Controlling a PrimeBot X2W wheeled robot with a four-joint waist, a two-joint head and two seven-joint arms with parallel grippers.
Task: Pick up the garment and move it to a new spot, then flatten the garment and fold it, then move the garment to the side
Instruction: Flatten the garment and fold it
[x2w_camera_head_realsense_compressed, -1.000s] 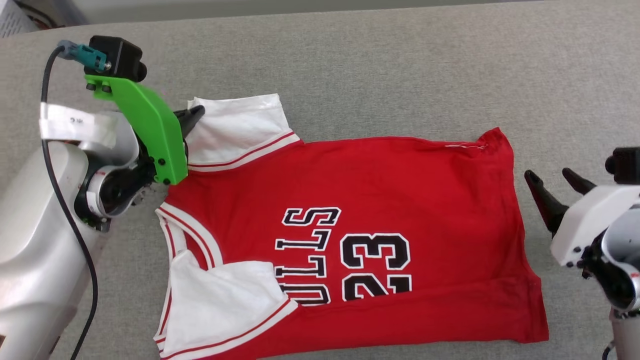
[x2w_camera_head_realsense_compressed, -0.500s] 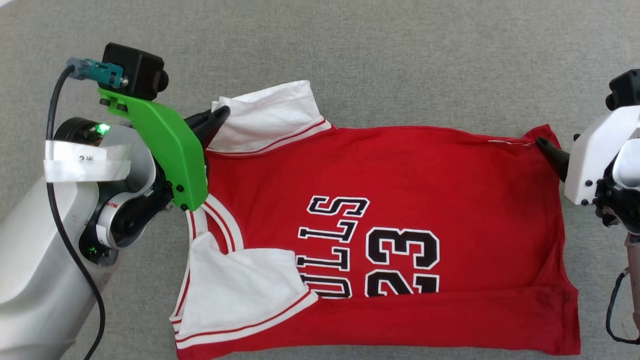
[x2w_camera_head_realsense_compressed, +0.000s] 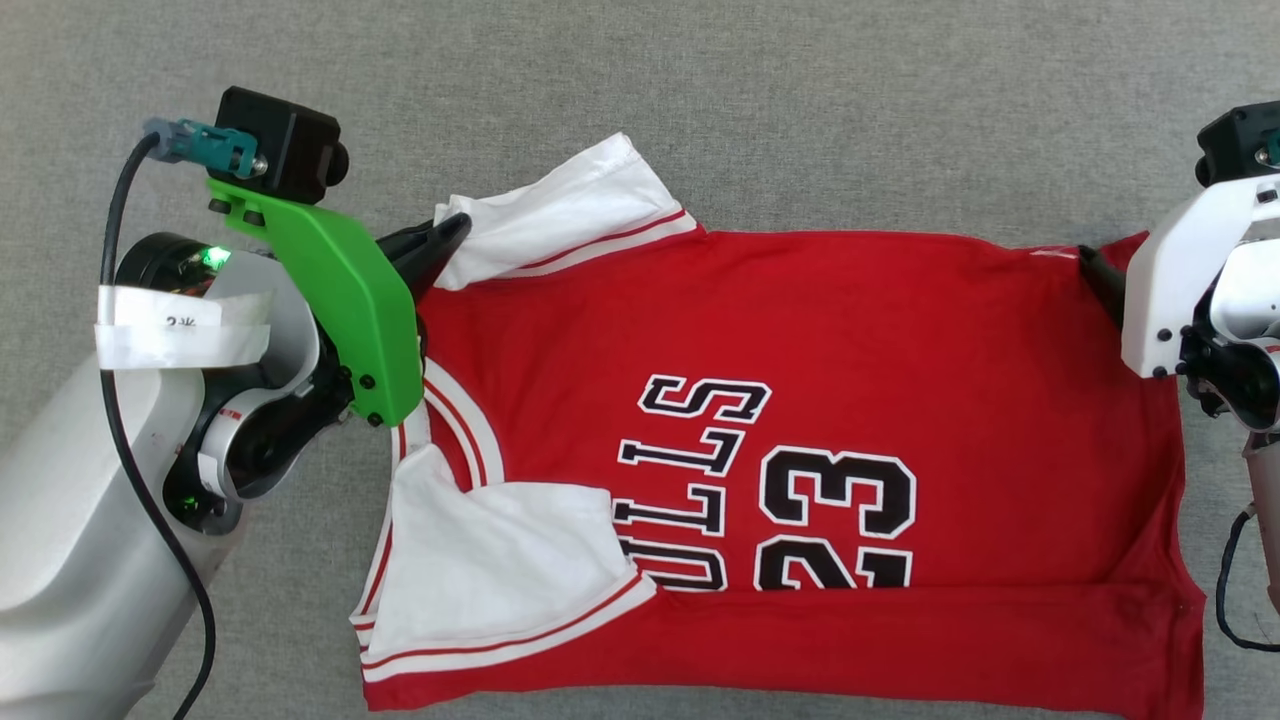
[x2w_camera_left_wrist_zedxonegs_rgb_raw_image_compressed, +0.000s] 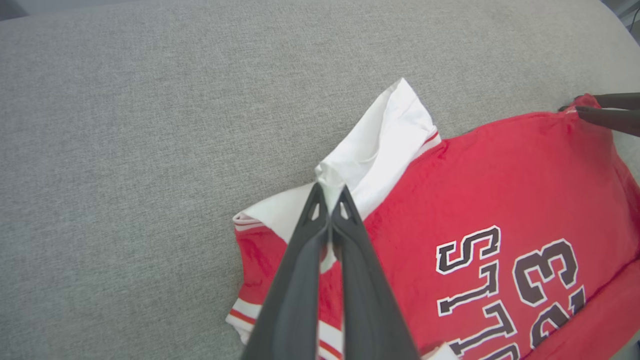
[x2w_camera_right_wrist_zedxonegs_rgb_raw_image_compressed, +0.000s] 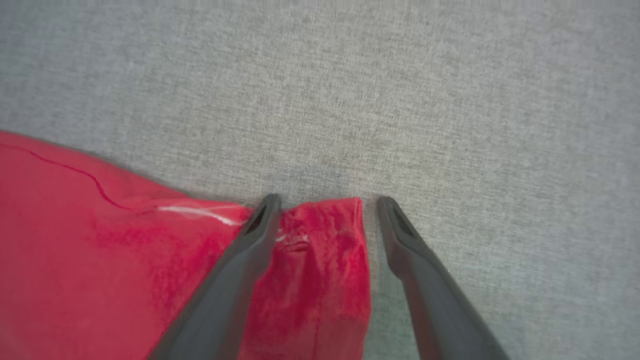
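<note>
Reaches in from the left with the left gripper (x2w_camera_left_wrist_zedxonegs_rgb_raw_image_compressed: 327, 194), pinched tight on the far white sleeve of the garment (x2w_camera_head_realsense_compressed: 900, 330). Straddles the far right hem corner with the right gripper (x2w_camera_right_wrist_zedxonegs_rgb_raw_image_compressed: 327, 202), fingers spread wide. Reads "ULLS" and "23"; arm's tape label (x2w_camera_head_realsense_compressed: 180, 325) seemingly illegible. Lies spread on the grey cloth surface (x2w_camera_head_realsense_compressed: 800, 100), with open room beyond the far edge.

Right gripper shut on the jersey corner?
No: in the right wrist view the right gripper stands open, its fingers apart on either side of the garment's red corner.

Room type unclear — grey fabric-covered surface (x2w_camera_head_realsense_compressed: 800, 100), cabled wrist camera (x2w_camera_head_realsense_compressed: 280, 145).
</note>
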